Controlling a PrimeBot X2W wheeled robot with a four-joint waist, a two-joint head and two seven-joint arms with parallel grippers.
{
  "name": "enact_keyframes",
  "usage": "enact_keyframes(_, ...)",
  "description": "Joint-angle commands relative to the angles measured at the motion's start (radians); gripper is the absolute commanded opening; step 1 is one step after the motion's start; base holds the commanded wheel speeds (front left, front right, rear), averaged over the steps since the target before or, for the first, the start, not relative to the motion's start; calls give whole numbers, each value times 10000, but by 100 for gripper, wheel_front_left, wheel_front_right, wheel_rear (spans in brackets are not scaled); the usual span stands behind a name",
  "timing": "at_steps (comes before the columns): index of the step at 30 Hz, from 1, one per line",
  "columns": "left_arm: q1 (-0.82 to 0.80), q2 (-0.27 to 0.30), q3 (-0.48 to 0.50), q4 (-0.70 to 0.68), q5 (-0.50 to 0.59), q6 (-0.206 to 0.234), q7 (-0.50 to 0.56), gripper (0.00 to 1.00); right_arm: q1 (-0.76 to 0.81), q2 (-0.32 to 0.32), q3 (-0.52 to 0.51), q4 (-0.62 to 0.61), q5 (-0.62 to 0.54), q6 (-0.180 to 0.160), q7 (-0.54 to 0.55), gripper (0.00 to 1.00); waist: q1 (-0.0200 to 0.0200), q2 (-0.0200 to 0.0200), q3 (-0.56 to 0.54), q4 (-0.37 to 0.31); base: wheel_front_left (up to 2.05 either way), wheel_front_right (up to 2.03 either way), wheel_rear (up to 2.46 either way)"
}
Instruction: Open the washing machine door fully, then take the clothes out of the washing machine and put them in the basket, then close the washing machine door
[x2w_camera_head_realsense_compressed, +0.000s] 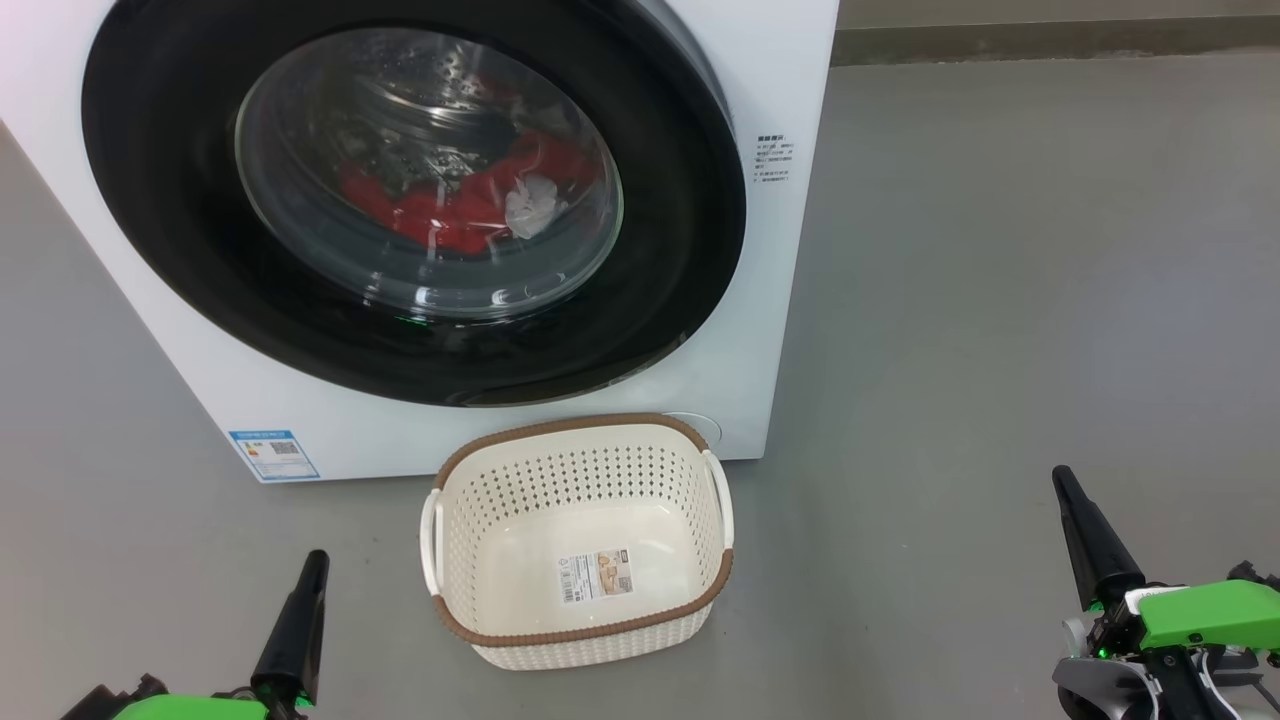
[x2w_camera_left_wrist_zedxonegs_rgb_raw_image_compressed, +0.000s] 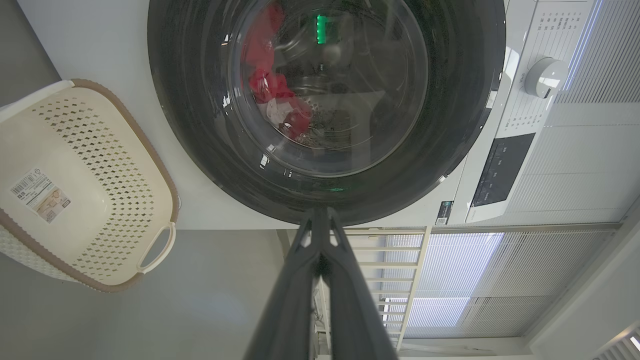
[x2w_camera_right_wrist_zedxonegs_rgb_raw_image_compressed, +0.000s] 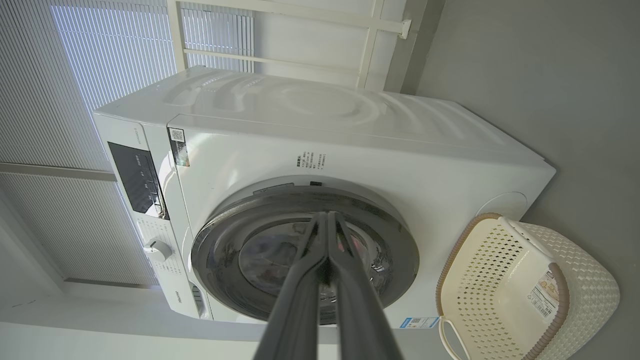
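The left hand (x2w_camera_head_realsense_compressed: 314, 570) sits at 7 o'clock in the head view, fingers pressed together, tips leaning toward 1 o'clock. The right hand (x2w_camera_head_realsense_compressed: 1066, 488) at 4 o'clock (green wrist (x2w_camera_head_realsense_compressed: 1200, 612) behind it) is closed too, leaning toward 11.

One washing machine (x2w_camera_head_realsense_compressed: 360, 430) stands on the grey floor (x2w_camera_head_realsense_compressed: 1000, 300), with one round door (x2w_camera_head_realsense_compressed: 150, 200) on its front. Behind the glass lie the clothes (x2w_camera_head_realsense_compressed: 450, 205). The red fabric is bunched, so it may be one garment or several, and among it is one small white cloth piece (x2w_camera_head_realsense_compressed: 530, 205). One basket (x2w_camera_head_realsense_compressed: 580, 425) stands on the floor at the machine's front edge, with two white handles (x2w_camera_head_realsense_compressed: 431, 540) and one paper sticker (x2w_camera_head_realsense_compressed: 597, 577). The machine carries one blue label (x2w_camera_head_realsense_compressed: 273, 453), one dial (x2w_camera_left_wrist_zedxonegs_rgb_raw_image_compressed: 546, 76) and one dark panel (x2w_camera_left_wrist_zedxonegs_rgb_raw_image_compressed: 502, 167). There are two grippers, the left gripper (x2w_camera_head_realsense_compressed: 317, 556) and the right gripper (x2w_camera_head_realsense_compressed: 1060, 475), each with two fingers.
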Motion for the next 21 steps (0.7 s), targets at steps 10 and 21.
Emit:
enact_keyframes(10,-410,91,350,-205,112,-69,69,0,-421,-87,173,-294,-8,4,58,0,0,0,0,0,0,0,0)
enact_keyframes(21,-410,91,350,-205,112,-69,69,0,-421,-87,173,-294,-8,4,58,0,0,0,0,0,0,0,0)
